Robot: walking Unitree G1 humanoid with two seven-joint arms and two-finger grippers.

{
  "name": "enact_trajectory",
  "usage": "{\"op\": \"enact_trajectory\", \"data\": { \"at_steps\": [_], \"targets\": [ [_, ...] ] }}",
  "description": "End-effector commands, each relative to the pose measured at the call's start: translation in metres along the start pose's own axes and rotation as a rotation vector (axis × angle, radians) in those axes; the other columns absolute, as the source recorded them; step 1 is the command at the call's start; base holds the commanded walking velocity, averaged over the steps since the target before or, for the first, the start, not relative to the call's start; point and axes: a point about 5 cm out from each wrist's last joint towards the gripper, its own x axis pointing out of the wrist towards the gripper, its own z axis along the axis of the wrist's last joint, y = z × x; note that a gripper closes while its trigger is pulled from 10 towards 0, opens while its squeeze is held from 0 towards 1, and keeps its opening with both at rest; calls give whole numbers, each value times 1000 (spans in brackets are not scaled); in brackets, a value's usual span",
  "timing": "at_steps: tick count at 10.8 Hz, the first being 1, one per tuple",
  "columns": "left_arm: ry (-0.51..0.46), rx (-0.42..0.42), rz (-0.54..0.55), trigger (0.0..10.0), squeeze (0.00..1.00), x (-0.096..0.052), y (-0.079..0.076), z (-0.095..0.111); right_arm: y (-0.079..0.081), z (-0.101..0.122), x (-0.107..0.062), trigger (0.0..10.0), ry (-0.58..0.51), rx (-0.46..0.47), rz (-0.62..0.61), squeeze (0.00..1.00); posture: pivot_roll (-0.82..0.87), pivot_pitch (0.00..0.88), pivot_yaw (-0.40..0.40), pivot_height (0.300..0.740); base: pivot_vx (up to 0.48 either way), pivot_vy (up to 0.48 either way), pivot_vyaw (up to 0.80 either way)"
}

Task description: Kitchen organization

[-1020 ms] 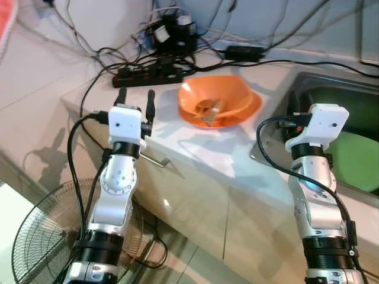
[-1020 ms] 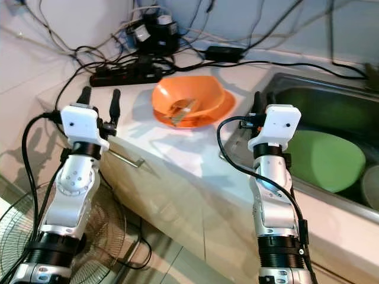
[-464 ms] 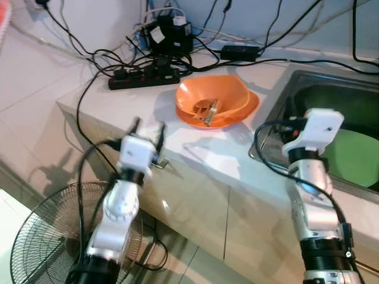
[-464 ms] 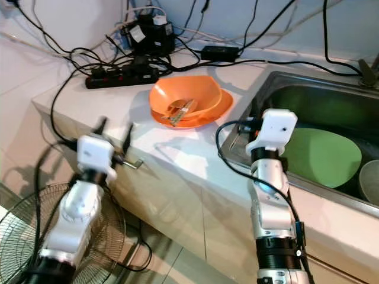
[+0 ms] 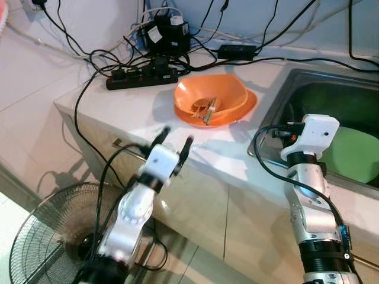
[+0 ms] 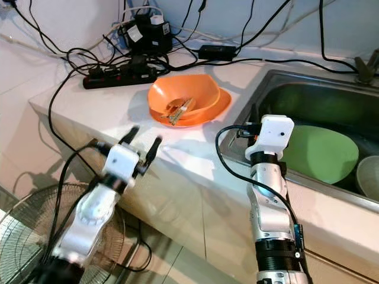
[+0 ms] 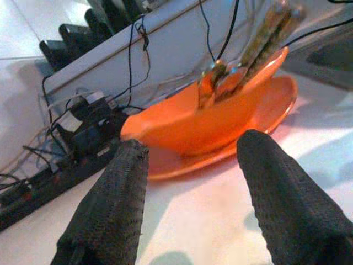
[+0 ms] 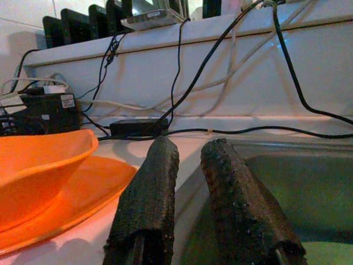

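An orange bowl (image 5: 228, 94) stands on an orange plate (image 5: 250, 105) on the white counter (image 5: 118, 103). Metal utensils (image 5: 206, 109) lie inside the bowl. My left gripper (image 5: 177, 136) hovers over the counter's front edge, open and empty, pointing at the bowl a short way off. In the left wrist view the bowl (image 7: 220, 118) sits between and beyond the two fingers (image 7: 113, 210). My right gripper (image 6: 256, 113) is held at the sink's left rim, shut with nothing in it; its wrist view (image 8: 191, 144) looks across the counter's back edge.
The steel sink (image 5: 331, 94) on the right holds a green plate (image 5: 355, 157) and a pale bowl (image 6: 370, 177). A black power strip (image 5: 142, 76), adapters and tangled cables crowd the counter's back. A floor fan (image 5: 41, 236) stands below left. A drawer handle (image 5: 127, 148) sticks out.
My left arm has swung right and down, from the counter's left corner to in front of the orange bowl. The right arm has barely moved. The camera shifted slightly.
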Motion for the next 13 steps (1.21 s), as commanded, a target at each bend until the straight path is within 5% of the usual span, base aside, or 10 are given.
{"op": "enact_trajectory", "data": {
  "at_steps": [1, 4, 10, 13],
  "targets": [
    [15, 9, 16, 10000, 0, -1, 5, -4, 7, 3, 1, 10000, -11, 19, 22, 0, 58, 57, 117, 740, 0, -442, 0],
    [18, -2, 25, 10000, 0, -2, 6, -4, 12, 3, 1, 10000, -16, 14, 50, 0, 62, 61, 114, 740, 0, -330, 0],
    [7, -31, 67, 10000, 0, -2, 11, -3, 16, 6, 1, 10000, -24, 14, 77, 0, 60, 62, 109, 740, 0, 0, 0],
    [-9, -35, 93, 10000, 0, -1, 17, 1, 25, 27, 9, 10000, -93, 25, 114, 0, 58, 61, 109, 740, 0, 0, 0]
  ]
}}
